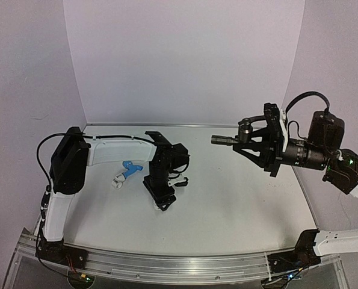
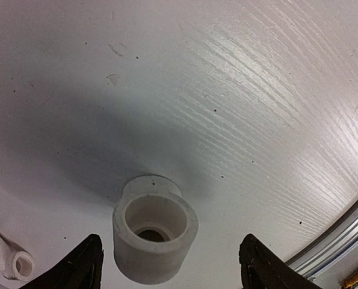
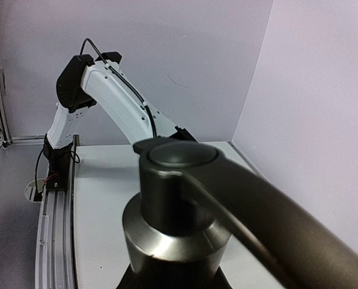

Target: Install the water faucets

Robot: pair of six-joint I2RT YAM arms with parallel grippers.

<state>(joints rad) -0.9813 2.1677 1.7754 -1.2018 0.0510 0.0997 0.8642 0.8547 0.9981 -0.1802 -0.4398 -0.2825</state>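
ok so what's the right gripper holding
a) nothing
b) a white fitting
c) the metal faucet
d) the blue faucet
c: the right gripper is shut on the metal faucet, up in the air, while the blue faucet lies on the table.

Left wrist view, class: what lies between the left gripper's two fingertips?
A white pipe fitting, open end facing the camera, sits on the table between the left gripper's fingertips, touching neither. The left wrist view shows it.
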